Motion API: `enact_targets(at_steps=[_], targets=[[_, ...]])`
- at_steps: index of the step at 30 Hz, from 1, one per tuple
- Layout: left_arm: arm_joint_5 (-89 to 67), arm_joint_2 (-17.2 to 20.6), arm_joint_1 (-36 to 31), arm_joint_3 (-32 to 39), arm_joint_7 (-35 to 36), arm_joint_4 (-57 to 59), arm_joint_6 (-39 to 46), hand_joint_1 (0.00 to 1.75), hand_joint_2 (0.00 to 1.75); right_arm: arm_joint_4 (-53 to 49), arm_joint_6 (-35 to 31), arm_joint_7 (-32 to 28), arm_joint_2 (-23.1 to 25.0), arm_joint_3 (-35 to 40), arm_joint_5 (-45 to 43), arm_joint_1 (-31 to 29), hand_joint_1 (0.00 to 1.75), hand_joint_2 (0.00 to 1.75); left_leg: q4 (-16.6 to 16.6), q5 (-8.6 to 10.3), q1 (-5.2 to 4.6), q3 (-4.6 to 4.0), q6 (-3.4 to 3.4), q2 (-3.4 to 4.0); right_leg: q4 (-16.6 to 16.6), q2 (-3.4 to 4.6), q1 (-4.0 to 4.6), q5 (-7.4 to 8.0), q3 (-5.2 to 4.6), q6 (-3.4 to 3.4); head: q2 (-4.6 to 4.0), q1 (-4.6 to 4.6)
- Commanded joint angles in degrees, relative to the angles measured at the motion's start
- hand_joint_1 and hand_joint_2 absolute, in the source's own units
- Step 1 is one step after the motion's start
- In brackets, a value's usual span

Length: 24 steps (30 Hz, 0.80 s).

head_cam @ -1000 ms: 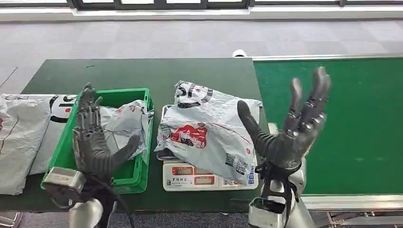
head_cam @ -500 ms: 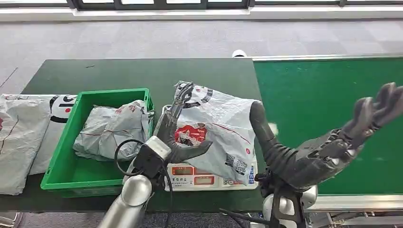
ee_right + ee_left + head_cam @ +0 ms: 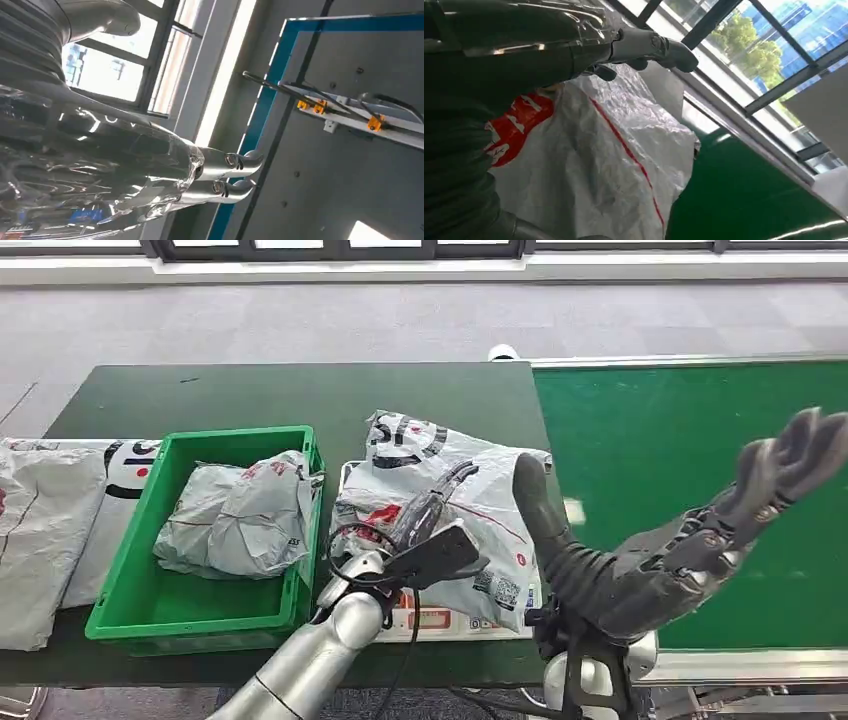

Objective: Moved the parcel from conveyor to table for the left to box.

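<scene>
The left hand is dark grey, its fingers slim and segmented, on a smooth silver forearm; black cables loop at its wrist. The right hand is larger-looking, dark grey with a ribbed thumb and small silver screws; its wrist is silver, with black cables.

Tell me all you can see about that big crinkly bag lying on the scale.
The bag is a soft grey-white plastic mailer, wrinkled and puffy, with a red printed patch, a thin red line, black lettering at its far end and small codes near its front edge. It lies flat across the white scale, hiding most of it, beside the green bin. The left hand lies on top of it, fingers stretched over the plastic. The right hand is raised off it.
</scene>
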Motion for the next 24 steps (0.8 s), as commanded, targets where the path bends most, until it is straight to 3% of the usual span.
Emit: enact_targets(at_steps=[1,11,12,14,15,24], targets=[[-5.96,-0.07,-6.75,-3.84,3.45,18.16,0.04,0.00,1.75,4.06,-0.05,1.16,-1.43,3.17,-0.76,-2.58,0.00,1.75,-0.08,0.00,0.02,0.08,-0.03,0.07,-0.07,-0.01,0.03,0.01,0.07,-0.02,0.02,0.00],[-16.65,-1.99,-10.19,-8.79,6.14,25.83,-1.87,0.00,1.75,5.09,-0.05,2.57,-2.59,3.10,-0.43,-3.20,0.00,1.75,-0.05,0.01,0.03,0.03,-0.02,0.07,-0.08,-0.02,0.04,0.03,0.05,0.00,0.00,0.00],[-16.94,-2.05,-10.29,-8.79,5.96,25.98,-2.15,0.70,1.75,5.15,-0.05,2.61,-2.80,3.11,-0.49,-3.03,0.00,1.75,-0.11,0.04,0.03,0.03,-0.02,0.06,-0.14,-0.05,0.04,0.06,0.07,0.00,0.00,0.00],[-16.99,-2.08,-10.30,-8.77,5.91,25.99,-2.15,0.70,1.75,5.18,-0.05,2.60,-2.85,3.12,-0.51,-2.99,0.00,1.75,-0.16,0.04,0.03,0.08,-0.03,0.13,-0.17,0.00,0.04,0.07,0.08,0.00,0.00,0.00],[-16.99,-2.08,-10.30,-8.77,5.91,25.99,-2.15,1.75,1.75,5.18,-0.05,2.60,-2.85,3.12,-0.51,-2.99,0.00,1.75,-0.08,0.01,0.02,0.07,-0.02,0.07,-0.09,-0.01,0.03,0.02,0.09,0.00,0.02,0.00],[-19.09,-1.94,-9.86,-8.26,5.16,24.26,-1.56,1.75,1.75,3.96,-0.05,3.46,-3.24,2.98,0.24,-2.13,0.00,1.75,-0.15,0.08,0.02,0.04,-0.04,0.13,-0.17,0.01,0.03,0.11,0.06,0.00,0.00,0.00]])
